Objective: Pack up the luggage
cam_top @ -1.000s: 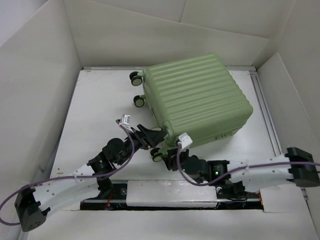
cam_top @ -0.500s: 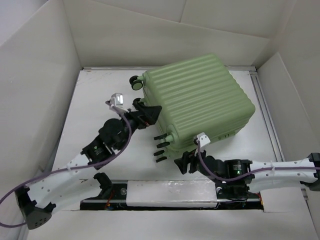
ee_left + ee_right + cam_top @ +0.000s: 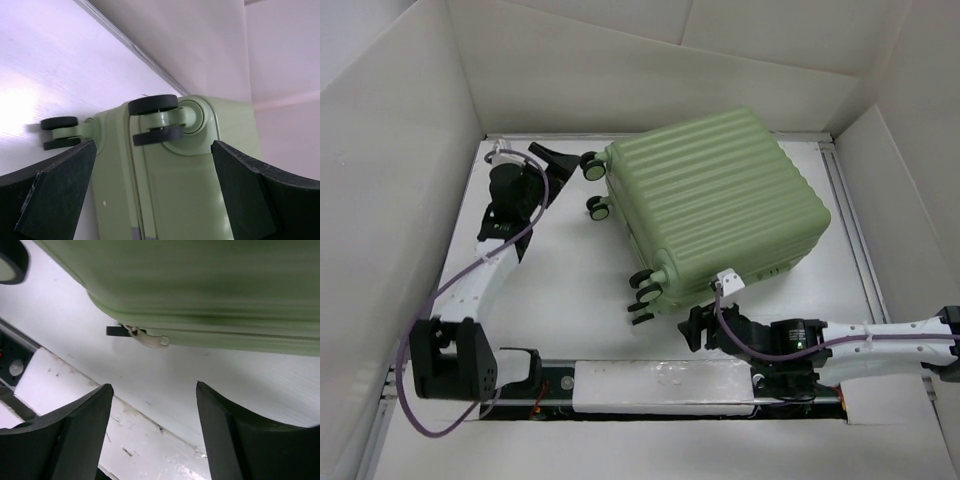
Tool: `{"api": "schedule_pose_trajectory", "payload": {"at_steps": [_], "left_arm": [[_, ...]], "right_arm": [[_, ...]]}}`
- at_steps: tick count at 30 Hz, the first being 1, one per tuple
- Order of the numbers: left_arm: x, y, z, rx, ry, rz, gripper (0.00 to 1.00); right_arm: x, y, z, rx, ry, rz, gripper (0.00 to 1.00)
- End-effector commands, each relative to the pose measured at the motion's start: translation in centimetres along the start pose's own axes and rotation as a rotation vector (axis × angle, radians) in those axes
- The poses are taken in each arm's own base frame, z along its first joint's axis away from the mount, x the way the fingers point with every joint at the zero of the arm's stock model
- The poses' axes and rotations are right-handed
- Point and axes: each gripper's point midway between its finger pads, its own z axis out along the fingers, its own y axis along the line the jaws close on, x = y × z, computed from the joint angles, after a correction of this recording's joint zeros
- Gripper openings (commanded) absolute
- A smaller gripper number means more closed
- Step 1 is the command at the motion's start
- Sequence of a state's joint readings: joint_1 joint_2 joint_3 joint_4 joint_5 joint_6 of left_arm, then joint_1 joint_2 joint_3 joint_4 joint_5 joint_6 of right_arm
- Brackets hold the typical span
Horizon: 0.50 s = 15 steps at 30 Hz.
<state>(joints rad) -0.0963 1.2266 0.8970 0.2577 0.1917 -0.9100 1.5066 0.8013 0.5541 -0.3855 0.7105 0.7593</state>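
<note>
**Both pincers released beside the shut luggage**

Left of the luggage [image 3: 720,205] the smooth white table [image 3: 540,270] lies bare, the widest room for moving. A plain white wall [image 3: 405,170] bounds it, well apart from the luggage.

The left gripper [image 3: 556,168] sits just off the luggage's far-left corner, spread wide and grasping nothing. Its wrist view frames black twin wheels [image 3: 152,105] on pale green forks between the matte dark fingers [image 3: 55,190].

The luggage lies flat and shut on the table. It is a pale green hard shell, finely ribbed, with rounded corners. Its far corner is near the back wall, and its right side is near a metal rail [image 3: 850,225], so little room is left there.

The right gripper [image 3: 692,330] lies just beside the luggage's near edge, jaws apart and empty. In its view a pale zipper pull [image 3: 150,340] juts from the seam, above a scuffed white strip of table.
</note>
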Motion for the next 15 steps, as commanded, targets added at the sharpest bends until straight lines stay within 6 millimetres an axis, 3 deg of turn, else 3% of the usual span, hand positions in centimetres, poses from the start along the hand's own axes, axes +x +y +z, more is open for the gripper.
{"api": "schedule_pose_trajectory", "payload": {"at_steps": [1,2,4,6,7,9,11,15], "left_arm": [[0.6,-5.0,1.1,0.214,0.126,0.007,0.98],[0.4,-5.9,1.6,0.247,0.141,0.023,0.98],[1.5,-4.9,3.2,0.239,0.193,0.003,0.98],[1.2,-5.9,3.7,0.283,0.192,-0.002,0.98],[1.3,-5.1,4.5,0.265,0.204,-0.023,0.98],[0.9,-5.8,5.1,0.298,0.201,-0.012,0.98],[1.2,-5.4,6.1,0.287,0.220,-0.031,0.98],[0.6,-5.6,7.2,0.285,0.204,-0.060,0.91]], "right_arm": [[-0.8,-0.8,-0.6,0.046,-0.017,0.008,0.75],[-1.3,-1.1,-0.6,0.063,-0.034,0.007,0.76],[-1.5,-1.9,-1.0,0.086,-0.044,0.006,0.77],[-2.3,-2.0,-1.3,0.090,-0.066,0.018,0.77],[-2.4,-2.2,-1.5,0.090,-0.067,0.019,0.77],[-3.1,-2.3,-1.7,0.089,-0.079,0.011,0.77],[-3.0,-2.7,-1.6,0.105,-0.075,0.006,0.77],[-3.3,-4.2,-1.6,0.146,-0.086,0.024,0.75]]}}
